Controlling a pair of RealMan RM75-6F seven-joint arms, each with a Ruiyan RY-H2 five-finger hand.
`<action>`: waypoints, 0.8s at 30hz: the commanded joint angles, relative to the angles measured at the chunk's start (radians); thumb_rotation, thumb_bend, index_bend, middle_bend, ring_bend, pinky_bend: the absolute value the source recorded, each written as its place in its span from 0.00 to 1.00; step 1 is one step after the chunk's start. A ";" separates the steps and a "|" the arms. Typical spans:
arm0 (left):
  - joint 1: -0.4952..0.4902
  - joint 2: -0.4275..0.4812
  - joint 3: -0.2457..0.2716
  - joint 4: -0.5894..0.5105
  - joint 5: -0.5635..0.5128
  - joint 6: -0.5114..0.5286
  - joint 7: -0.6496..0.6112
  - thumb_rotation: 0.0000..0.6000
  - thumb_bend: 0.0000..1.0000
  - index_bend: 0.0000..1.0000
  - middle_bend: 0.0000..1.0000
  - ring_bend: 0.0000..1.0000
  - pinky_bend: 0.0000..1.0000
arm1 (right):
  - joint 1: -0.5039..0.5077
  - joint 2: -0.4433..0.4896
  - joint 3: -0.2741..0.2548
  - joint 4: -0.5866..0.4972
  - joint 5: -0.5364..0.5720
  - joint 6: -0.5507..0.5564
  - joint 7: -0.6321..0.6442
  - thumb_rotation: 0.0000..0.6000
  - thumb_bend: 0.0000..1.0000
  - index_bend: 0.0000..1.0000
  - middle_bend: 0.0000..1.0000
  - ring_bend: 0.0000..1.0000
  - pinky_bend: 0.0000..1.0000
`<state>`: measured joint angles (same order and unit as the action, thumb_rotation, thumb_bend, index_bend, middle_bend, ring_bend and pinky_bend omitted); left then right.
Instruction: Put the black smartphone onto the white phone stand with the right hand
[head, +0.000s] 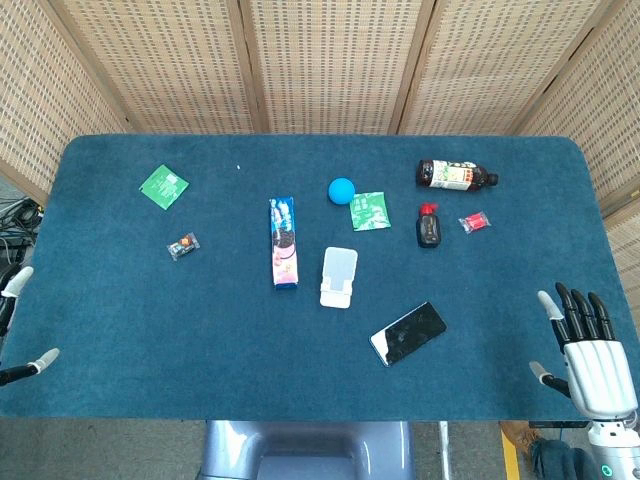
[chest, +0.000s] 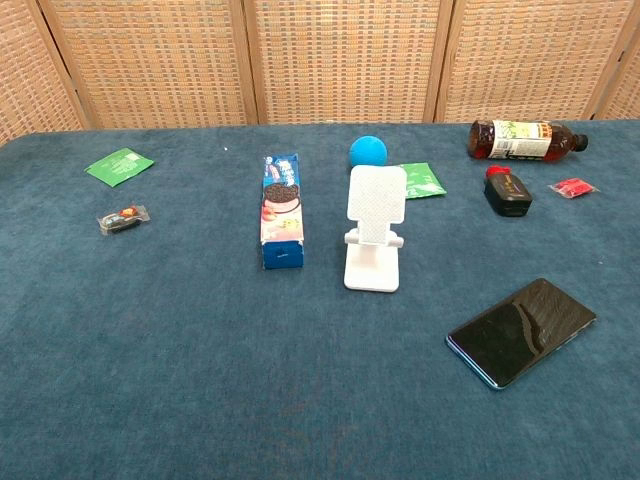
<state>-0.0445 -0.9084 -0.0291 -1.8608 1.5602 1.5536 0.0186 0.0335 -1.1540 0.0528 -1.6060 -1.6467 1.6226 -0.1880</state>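
Task unstarted: black smartphone (head: 408, 333) flat on table, apart from empty white phone stand (head: 338, 276); right hand (head: 590, 358) fingers apart, holding nothing.

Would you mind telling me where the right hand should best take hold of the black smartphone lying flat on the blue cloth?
Probably across the long edges of the black smartphone, near its middle. It lies flat, screen up, slanted, so only its thin sides offer a hold. The right hand rests open at the table's near right edge; coming down from above, wrist turned to match the slant, seems best.
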 joint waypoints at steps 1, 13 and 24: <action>0.000 0.000 0.001 0.000 -0.001 -0.002 -0.001 1.00 0.00 0.00 0.00 0.00 0.00 | 0.002 0.001 -0.004 -0.001 -0.004 -0.006 -0.002 1.00 0.00 0.00 0.00 0.00 0.00; -0.040 -0.008 -0.013 0.004 -0.053 -0.079 0.016 1.00 0.00 0.00 0.00 0.00 0.00 | 0.267 0.000 -0.078 0.007 -0.173 -0.410 0.049 1.00 0.00 0.01 0.00 0.00 0.00; -0.082 -0.030 -0.037 -0.005 -0.150 -0.158 0.085 1.00 0.00 0.00 0.00 0.00 0.00 | 0.481 -0.134 0.000 0.040 -0.117 -0.683 -0.062 1.00 0.00 0.19 0.21 0.19 0.18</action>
<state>-0.1203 -0.9338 -0.0619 -1.8660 1.4193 1.4044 0.0961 0.4830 -1.2536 0.0333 -1.5795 -1.7882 0.9816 -0.2362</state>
